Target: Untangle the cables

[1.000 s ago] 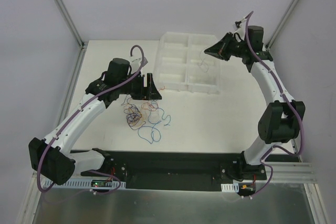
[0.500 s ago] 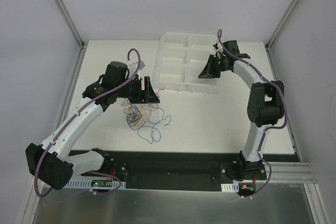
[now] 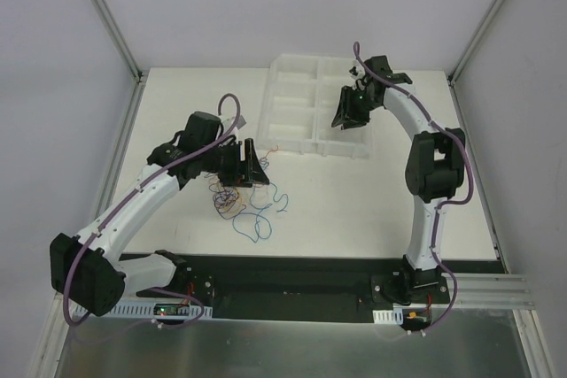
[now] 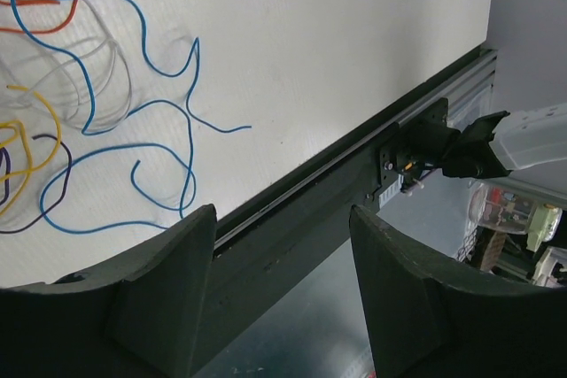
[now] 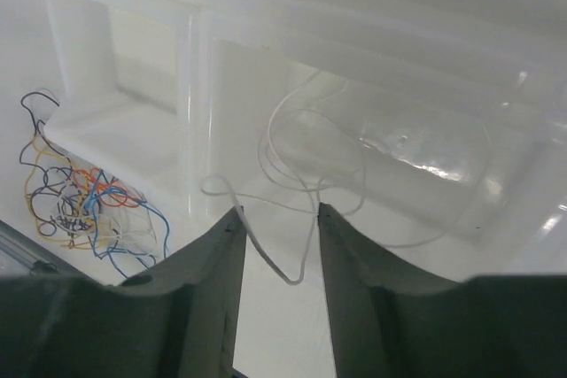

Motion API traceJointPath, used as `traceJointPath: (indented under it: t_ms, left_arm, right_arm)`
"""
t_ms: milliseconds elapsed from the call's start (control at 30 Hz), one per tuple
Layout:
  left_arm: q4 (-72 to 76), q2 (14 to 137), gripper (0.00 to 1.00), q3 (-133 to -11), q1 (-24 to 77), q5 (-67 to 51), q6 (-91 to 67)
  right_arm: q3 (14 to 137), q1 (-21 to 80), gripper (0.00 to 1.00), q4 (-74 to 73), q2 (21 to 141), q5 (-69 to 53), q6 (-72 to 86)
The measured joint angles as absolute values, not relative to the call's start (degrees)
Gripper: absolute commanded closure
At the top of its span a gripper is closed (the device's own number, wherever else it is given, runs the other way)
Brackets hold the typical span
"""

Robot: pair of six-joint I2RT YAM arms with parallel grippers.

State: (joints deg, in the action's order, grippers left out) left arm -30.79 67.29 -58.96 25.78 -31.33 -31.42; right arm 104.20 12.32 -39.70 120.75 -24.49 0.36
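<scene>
The cables (image 3: 232,197) lie as a small curly tangle of blue, orange, yellow and dark strands on the white table, with a blue strand (image 3: 257,220) trailing toward the near edge. My left gripper (image 3: 246,165) is well above the far side of the tangle, open and empty. In the left wrist view (image 4: 282,214) the blue strand (image 4: 168,73) lies up-left of the fingers. My right gripper (image 3: 345,117) is open over the clear tray (image 3: 292,95). In the right wrist view (image 5: 279,210) a thin white wire (image 5: 291,281) loops in a tray compartment between the fingers.
The clear tray has several compartments and stands at the back middle of the table. Its wall (image 5: 195,86) shows in the right wrist view, with the tangle (image 5: 84,201) visible beside it. The black base rail (image 3: 292,276) runs along the near edge.
My right arm has moved down, bringing its gripper over the tray's right compartments. My left gripper has moved slightly nearer, closer to the tangle.
</scene>
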Motion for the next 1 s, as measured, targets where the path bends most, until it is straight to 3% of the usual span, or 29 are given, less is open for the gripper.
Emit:
traceJointPath:
  t_ms: [67,233,467,767,833,933,1000]
  left_arm:
    - [-30.9,67.5,0.4,-57.8,25.8,-31.5,-32.0]
    - [-31.5,70.3,0.41,-55.6,25.9,-32.5,-32.1]
    - [-33.0,74.0,0.42,-54.6,28.2,-32.3,-30.4]
    - [-33.5,80.9,0.46,-54.6,32.3,-28.7,-26.3]
    - [-33.5,83.3,0.55,-54.6,33.0,-26.8,-25.5]
    - [-33.7,87.2,0.85,-54.6,33.3,-25.4,-24.4]
    - [-34.0,89.0,0.98,-54.6,33.3,-25.6,-24.1]
  right_arm:
    - [106.9,12.4,0.25,-42.5,120.8,-23.1,-0.3]
    - [106.5,12.5,0.12,-46.7,116.5,-18.3,-2.3]
    - [102.1,12.5,0.12,-51.6,105.9,-14.4,-3.4]
    - [70.6,19.3,0.12,-46.1,78.1,-21.3,3.2]
    - [65.6,21.5,0.12,-45.5,73.3,-22.7,4.6]
    - [58.3,22.2,0.1,-43.1,66.3,-24.5,6.8]
    - [53.9,22.3,0.08,-41.8,62.8,-26.0,8.0]
